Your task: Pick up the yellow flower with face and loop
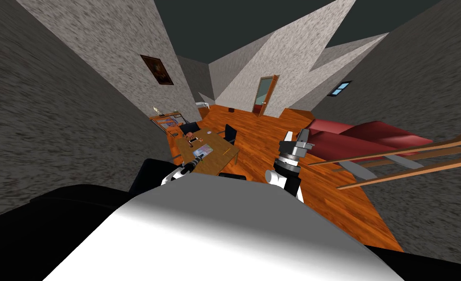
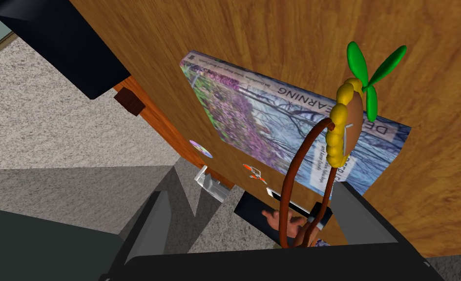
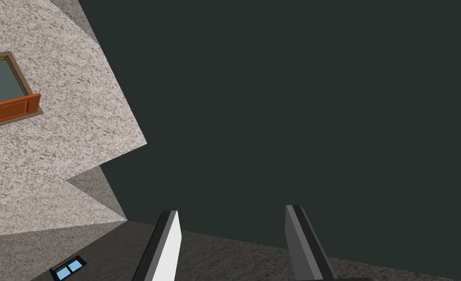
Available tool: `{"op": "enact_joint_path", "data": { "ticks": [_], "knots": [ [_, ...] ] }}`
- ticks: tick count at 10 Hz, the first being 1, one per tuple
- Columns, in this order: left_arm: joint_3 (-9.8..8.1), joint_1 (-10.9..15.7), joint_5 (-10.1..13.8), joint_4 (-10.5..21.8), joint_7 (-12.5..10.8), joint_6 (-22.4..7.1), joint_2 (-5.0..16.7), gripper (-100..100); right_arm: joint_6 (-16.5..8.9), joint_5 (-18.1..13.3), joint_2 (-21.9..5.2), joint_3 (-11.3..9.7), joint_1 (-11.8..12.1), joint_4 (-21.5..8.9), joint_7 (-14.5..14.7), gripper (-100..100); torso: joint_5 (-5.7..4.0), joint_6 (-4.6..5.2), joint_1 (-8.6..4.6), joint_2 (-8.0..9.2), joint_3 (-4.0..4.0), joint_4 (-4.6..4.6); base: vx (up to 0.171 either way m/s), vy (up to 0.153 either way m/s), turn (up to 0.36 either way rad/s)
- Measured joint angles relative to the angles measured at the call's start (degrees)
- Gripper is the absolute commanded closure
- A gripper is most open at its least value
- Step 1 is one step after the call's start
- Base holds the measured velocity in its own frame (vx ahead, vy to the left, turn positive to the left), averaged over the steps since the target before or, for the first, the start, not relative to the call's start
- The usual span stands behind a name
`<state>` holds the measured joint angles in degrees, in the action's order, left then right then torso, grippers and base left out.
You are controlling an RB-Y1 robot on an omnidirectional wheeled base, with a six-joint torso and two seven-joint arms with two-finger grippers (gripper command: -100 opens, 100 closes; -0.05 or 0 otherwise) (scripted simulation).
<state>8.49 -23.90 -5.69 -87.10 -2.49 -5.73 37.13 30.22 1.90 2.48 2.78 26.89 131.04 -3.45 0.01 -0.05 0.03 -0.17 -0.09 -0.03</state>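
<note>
The flower (image 2: 343, 122) has yellow petals around a brown face, green leaves and a thin brown loop (image 2: 293, 180). It is seen over a colourful book (image 2: 254, 122) on the wooden table (image 2: 283, 39). My left gripper (image 2: 251, 192) is open; the loop runs down between its fingers, close to one finger (image 2: 361, 214) and far from the other. In the head view the left gripper (image 1: 198, 158) hangs over the table's near end (image 1: 224, 158). My right gripper (image 1: 295, 139) is raised beside the table, and its fingers (image 3: 168, 244) stand open with nothing between them.
On the table past the book lie a small disc (image 2: 201, 149), an orange-and-white object (image 2: 254, 173) and a dark flat item (image 2: 254, 212). Dark chairs (image 1: 230, 132) stand around the table. A red sofa (image 1: 361, 139) is to the right, a low shelf (image 1: 168, 121) against the left wall.
</note>
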Motion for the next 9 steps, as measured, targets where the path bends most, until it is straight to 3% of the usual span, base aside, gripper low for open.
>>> {"op": "enact_joint_path", "data": {
  "ticks": [4,5,6,8,9],
  "knots": [
    [0.00,0.00,0.03,-0.02,-0.05,-0.02,-0.02,100,0.00,0.00,0.00,0.00,0.00,0.00,0.00,0,-0.03,0.01,-0.06,0.09,0.05,0.02,0.000,0.000,0.000],
    [0.00,0.00,0.04,-0.02,-0.06,-0.02,-0.03,0,0.00,0.00,0.00,0.00,0.00,0.00,0.00,0,-0.03,0.02,-0.06,0.09,0.06,0.02,0.000,0.000,0.000],
    [0.00,-0.01,0.04,-0.01,-0.06,-0.02,-0.03,100,0.00,0.00,0.00,0.00,0.00,0.00,0.00,0,-0.04,0.02,-0.06,0.10,0.06,0.02,-0.025,-0.009,0.056],
    [0.14,-1.06,0.23,-1.85,-0.38,-0.57,0.89,100,0.00,0.00,0.00,0.00,-0.01,0.00,0.00,0,-0.06,-0.02,-0.13,0.27,0.15,0.05,-0.028,-0.012,0.036],
    [0.16,-1.14,0.25,-1.94,-0.42,-0.66,0.93,0,0.00,0.00,0.00,0.00,-0.01,0.00,0.00,0,-0.06,0.02,-0.11,0.21,0.13,0.05,0.000,0.000,0.000]
  ]
}}
